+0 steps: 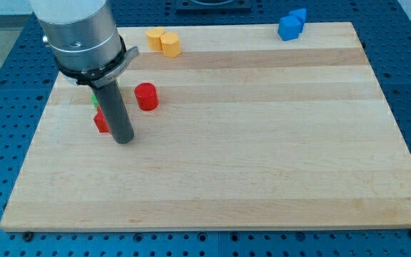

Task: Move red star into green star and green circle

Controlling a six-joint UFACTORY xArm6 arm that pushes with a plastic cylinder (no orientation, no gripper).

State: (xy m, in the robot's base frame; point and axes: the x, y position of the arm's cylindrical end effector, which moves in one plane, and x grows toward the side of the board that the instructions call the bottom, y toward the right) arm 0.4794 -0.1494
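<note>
My tip (123, 140) rests on the board at the view's left, just right of and below a red block (102, 122) that the rod mostly hides; its shape cannot be made out. A sliver of a green block (93, 98) shows just above that red block, behind the rod and the arm's collar. Green shows on both sides of the rod, and I cannot tell which is the star or the circle. A red cylinder (146, 96) stands to the right of the rod, apart from it.
Two yellow blocks (163, 41) sit together near the board's top edge. Two blue blocks (292, 24) sit at the top right edge. The wooden board (262, 143) lies on a blue perforated table.
</note>
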